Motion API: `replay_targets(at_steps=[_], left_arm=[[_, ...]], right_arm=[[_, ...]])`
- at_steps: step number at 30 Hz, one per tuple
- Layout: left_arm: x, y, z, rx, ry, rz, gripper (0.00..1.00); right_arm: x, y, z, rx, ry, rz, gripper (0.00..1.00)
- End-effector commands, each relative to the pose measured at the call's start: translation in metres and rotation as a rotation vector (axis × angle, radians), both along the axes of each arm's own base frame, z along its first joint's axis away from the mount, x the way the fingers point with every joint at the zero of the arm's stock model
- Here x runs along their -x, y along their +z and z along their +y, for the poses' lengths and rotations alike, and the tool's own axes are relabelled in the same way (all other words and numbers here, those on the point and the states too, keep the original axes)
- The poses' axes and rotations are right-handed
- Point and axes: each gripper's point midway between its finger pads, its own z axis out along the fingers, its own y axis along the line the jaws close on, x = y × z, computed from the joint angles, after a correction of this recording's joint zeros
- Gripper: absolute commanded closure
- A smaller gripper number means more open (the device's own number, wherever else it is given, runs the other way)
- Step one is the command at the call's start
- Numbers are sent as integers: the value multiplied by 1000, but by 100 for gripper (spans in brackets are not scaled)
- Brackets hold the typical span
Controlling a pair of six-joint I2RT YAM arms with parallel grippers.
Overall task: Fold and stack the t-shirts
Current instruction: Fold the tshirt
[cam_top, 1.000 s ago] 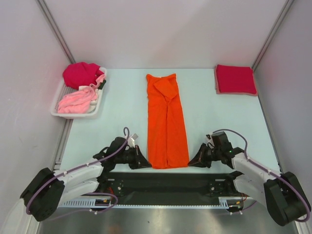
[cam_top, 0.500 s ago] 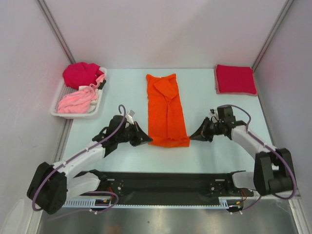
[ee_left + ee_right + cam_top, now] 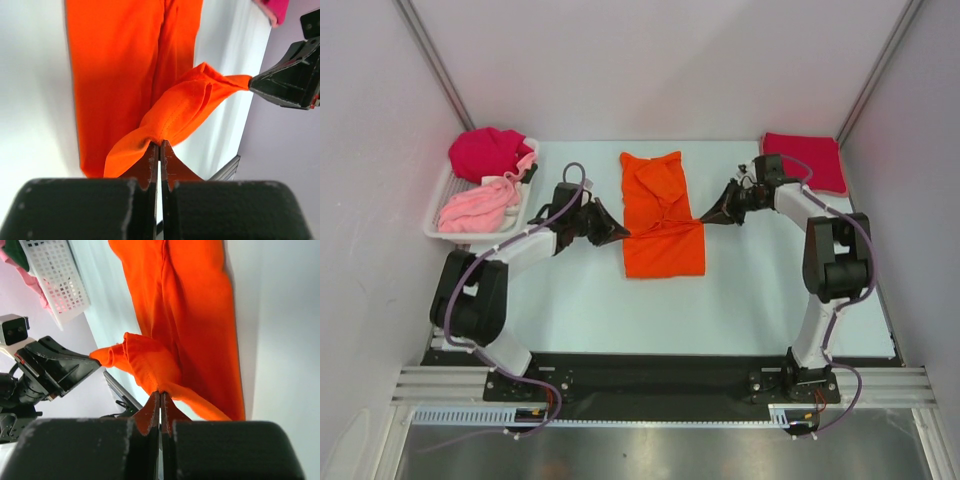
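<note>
An orange t-shirt point(image 3: 662, 215) lies in a narrow folded strip at the table's middle, its near end lifted and carried over toward the far end. My left gripper point(image 3: 623, 235) is shut on the hem's left corner point(image 3: 159, 140). My right gripper point(image 3: 705, 222) is shut on the right corner point(image 3: 161, 389). The hem stretches between them above the cloth. A crimson t-shirt point(image 3: 803, 163) lies folded at the far right. A magenta t-shirt point(image 3: 485, 152) and a pale pink one point(image 3: 472, 208) sit crumpled in the tray.
The white tray point(image 3: 516, 222) stands at the far left against the wall. Enclosure walls and metal posts bound the table on three sides. A black base rail point(image 3: 650, 372) runs along the near edge.
Both grippers have carried the orange t-shirt's near hem from the table's front edge toward the far side, folding the strip over itself. Both arms are now stretched far forward.
</note>
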Motion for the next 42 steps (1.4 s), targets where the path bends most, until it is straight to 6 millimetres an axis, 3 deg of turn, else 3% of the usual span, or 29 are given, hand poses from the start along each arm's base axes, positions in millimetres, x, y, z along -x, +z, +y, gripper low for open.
replay_targets(at_steps=[1,3,4,10,15,23,32,35,36,38,39,41,42], left_arm=[[-36,15,-1,32,-7,-61,100],[-49,11,-4,42,-8,-49,99],[-54,9,-3,42,-4,-44,100],[-77,-1,-4,61,3,-16,100],[-91,-6,-1,69,9,-9,100],[-103,-21,-1,90,-15,31,99],[-116,-36,7,61,-16,72,92],[-123,-38,14,28,-26,65,83],[-125,-38,16,18,-32,61,74],[-133,-37,22,1,-41,74,67],[-137,-36,26,-16,-59,60,64],[-144,-24,36,-93,-74,29,62],[-146,-10,40,-125,-72,-3,61]], right_arm=[[-22,1,3,-27,30,16,100],[-31,-10,4,-41,27,45,100],[-39,-2,7,-60,36,25,100],[-60,-18,10,-82,33,53,100],[-74,-18,11,-87,29,43,100],[-81,-26,9,-87,15,55,100],[-90,-42,4,-97,15,72,98],[-97,-43,-3,-94,3,60,90],[-101,-44,-5,-90,2,49,85],[-104,-52,-10,-81,-6,69,80],[-117,-42,-14,-65,-13,30,78],[-116,-43,-23,-10,1,40,75],[-126,-33,-31,48,-12,-1,72]])
